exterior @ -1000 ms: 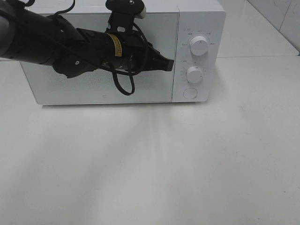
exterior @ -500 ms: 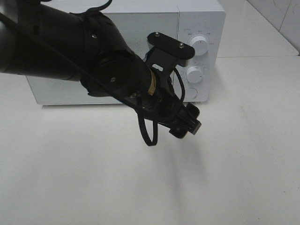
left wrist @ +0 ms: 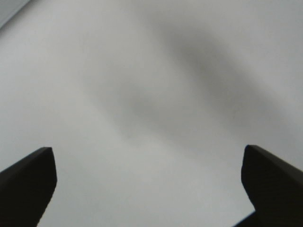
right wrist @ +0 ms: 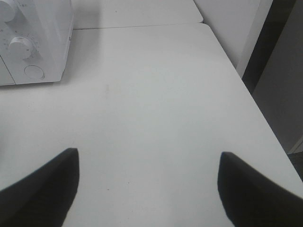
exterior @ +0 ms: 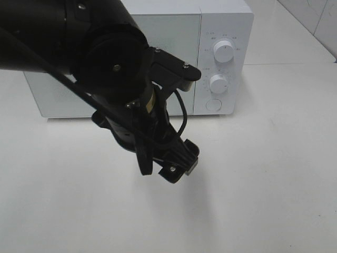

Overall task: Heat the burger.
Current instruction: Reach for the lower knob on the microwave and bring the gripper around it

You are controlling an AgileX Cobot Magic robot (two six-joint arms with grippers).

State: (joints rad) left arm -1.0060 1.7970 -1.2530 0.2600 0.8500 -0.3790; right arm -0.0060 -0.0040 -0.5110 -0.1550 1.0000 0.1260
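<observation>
Our black left claw (exterior: 181, 164) and right claw (right wrist: 147, 182) gape empty. Behind the left one, the white boxy microwave (exterior: 179, 37) stands shut; we judge heating underway, drawing the left claw back and away next.

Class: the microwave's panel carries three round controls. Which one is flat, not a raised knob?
The lowest control: a flat, flush disc. The upper knob and middle knob above it both stick out.

The microwave (exterior: 179, 47) stands at the back of the table (exterior: 263, 184). On its right side an upper knob (exterior: 224, 51), a lower knob (exterior: 218, 83) and a button (exterior: 213, 105) run downward. The left claw (exterior: 179, 166) hangs before it, above the table.
</observation>
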